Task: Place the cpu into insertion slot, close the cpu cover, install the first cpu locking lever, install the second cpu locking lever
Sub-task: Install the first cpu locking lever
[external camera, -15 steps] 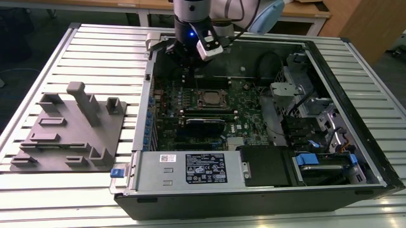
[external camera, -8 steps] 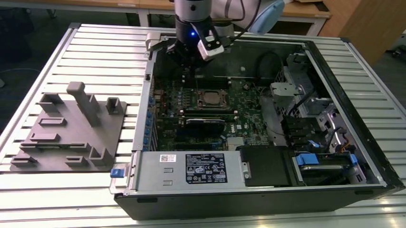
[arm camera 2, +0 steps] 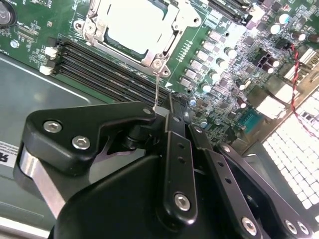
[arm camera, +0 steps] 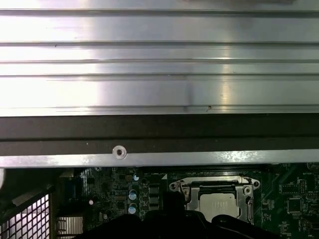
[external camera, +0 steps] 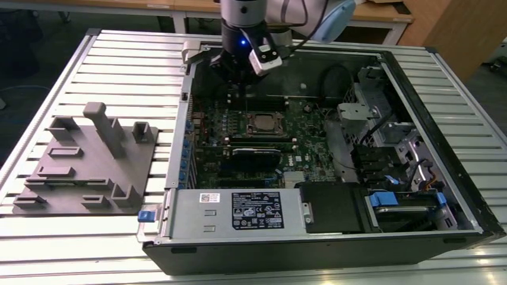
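**Ribbed metal table among wooden furniture**

A silver ribbed aluminium table [external camera: 119, 53] spans the exterior view, its long slats lying parallel. Glare whitens the slats along the table's near edge, and in the first wrist view the slats shine in broad bright bands. Beyond the table's far edge stand pale wooden desks [external camera: 380, 15] on light metal legs. Dark grey floor [external camera: 111, 21] shows past the table's far corner at the exterior view's left. A brown wooden panel [external camera: 452, 29] rises past its far corner at the exterior view's right.

Bright overhead light glares off the worktop [arm camera: 159, 84] beyond the pincer [arm camera 2: 162, 109] and whitens the cpu [arm camera 2: 132, 22] before it.
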You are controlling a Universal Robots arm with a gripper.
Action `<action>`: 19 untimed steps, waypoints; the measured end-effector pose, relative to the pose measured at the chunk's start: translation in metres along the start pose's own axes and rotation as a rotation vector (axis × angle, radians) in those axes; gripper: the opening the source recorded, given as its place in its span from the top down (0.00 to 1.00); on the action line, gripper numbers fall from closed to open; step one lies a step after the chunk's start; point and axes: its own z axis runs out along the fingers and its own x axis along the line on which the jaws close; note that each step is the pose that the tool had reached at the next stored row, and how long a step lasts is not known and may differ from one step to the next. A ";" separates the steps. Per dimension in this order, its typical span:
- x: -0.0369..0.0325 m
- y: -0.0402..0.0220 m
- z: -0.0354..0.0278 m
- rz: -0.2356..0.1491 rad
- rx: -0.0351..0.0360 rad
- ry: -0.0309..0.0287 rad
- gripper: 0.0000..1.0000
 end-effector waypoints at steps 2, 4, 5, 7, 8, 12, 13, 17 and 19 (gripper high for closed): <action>-0.0019 0.0000 0.0000 0.000 0.0000 0.0000 0.89; -0.0040 0.0001 0.0001 0.000 0.0000 0.0000 0.89; -0.0050 0.0001 0.0001 0.000 0.0001 0.0001 0.89; -0.0071 0.0002 0.0002 0.000 0.0001 0.0001 0.89; -0.0082 0.0002 0.0002 0.000 0.0001 0.0000 0.89; -0.0126 0.0003 0.0004 0.000 0.0001 0.0001 0.89; -0.0134 0.0004 0.0004 0.000 0.0001 0.0001 0.89; -0.0145 0.0004 0.0005 0.000 0.0001 0.0000 0.89; -0.0146 0.0004 0.0005 0.000 0.0001 0.0000 0.89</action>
